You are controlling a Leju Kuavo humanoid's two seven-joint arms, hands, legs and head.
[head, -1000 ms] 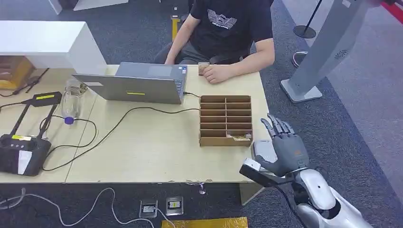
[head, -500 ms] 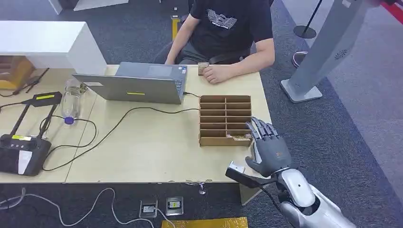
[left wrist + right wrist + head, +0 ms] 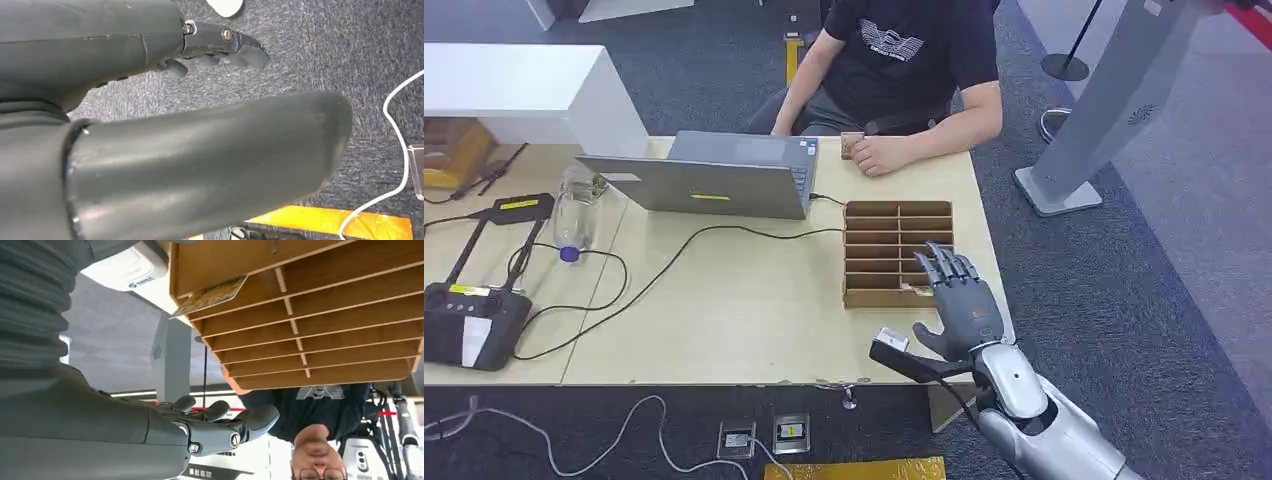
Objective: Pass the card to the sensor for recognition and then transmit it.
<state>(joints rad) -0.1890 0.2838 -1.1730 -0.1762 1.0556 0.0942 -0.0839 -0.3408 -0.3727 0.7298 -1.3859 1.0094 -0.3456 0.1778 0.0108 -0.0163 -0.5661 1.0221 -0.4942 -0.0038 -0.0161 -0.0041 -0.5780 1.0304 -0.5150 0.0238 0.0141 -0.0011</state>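
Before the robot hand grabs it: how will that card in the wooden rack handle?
The card looks thin and flat, so probably light and somewhat bendy. It lies in the nearest right slot of the rack, one edge poking out, so likely easiest pinched there. The open right robot hand hovers at that corner.

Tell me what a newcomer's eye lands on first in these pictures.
The robot's right hand, fingers spread and empty, hovers at the near right end of the wooden slotted rack on the table. A card lies in the rack's nearest slot, close to the fingers. Across the table sits a person behind an open laptop.
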